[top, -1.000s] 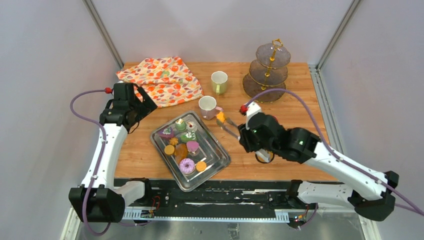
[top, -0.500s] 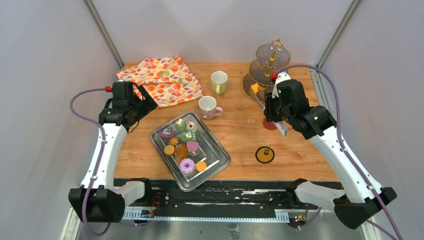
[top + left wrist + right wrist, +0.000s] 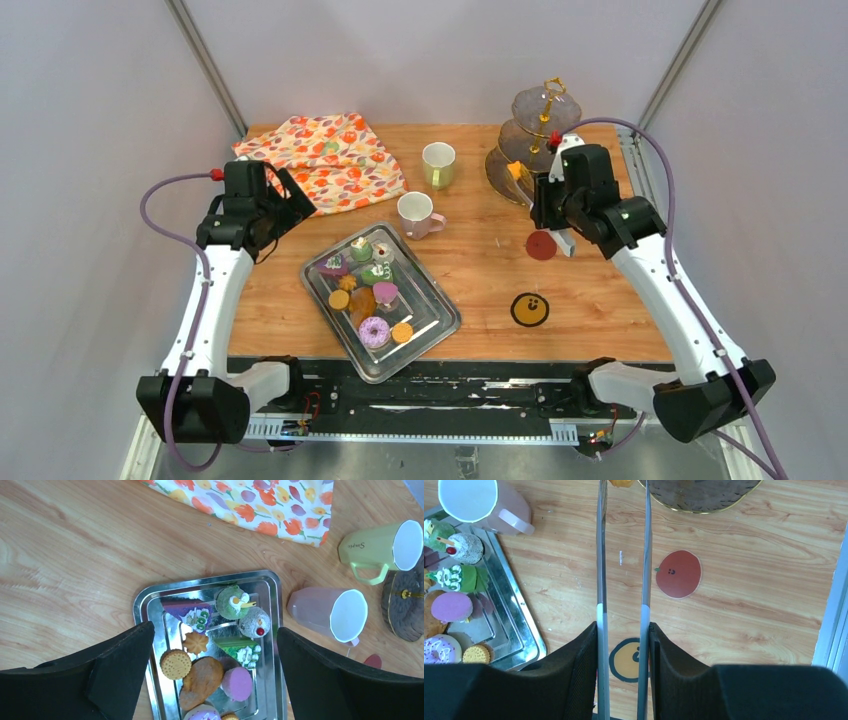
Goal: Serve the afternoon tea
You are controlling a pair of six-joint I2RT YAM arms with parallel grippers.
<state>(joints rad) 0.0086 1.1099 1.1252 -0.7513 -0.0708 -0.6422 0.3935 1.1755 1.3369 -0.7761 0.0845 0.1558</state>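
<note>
Tray (image 3: 441, 322) sits nearest, angled on the surface (image 3: 470, 270), left of centre. It holds a pink donut (image 3: 374, 331) at the near end, cookies (image 3: 402, 333) beside it and along the left side, and purple and green cakes (image 3: 233, 601) toward the far end, all inside the rim. A yellow sticker (image 3: 529, 309) lies flat to the right of the tray, and a red sticker (image 3: 541, 245) lies beyond it. The right fingers (image 3: 546, 209) are over the red sticker, closed partway onto the tongs (image 3: 645, 570). They press the two arms near parallel, and the arms run forward from between them. The tong tips pinch an orange pastry (image 3: 513, 171) just beside the rim of the lowest tier of the stand (image 3: 540, 135); whether it touches the tier cannot be told. The pink mug (image 3: 415, 213) stands upright just past the tray's far corner. The left fingers (image 3: 289, 205) are spread wide with nothing in them, held above the surface left of the pink mug, near the cloth's edge; their camera looks down on the tray. The green mug (image 3: 437, 164) stands upright farther back, apart from the pink one. The stand has three tiers and is at the far right. The cloth (image 3: 325, 150), floral orange, lies at the far left.
</note>
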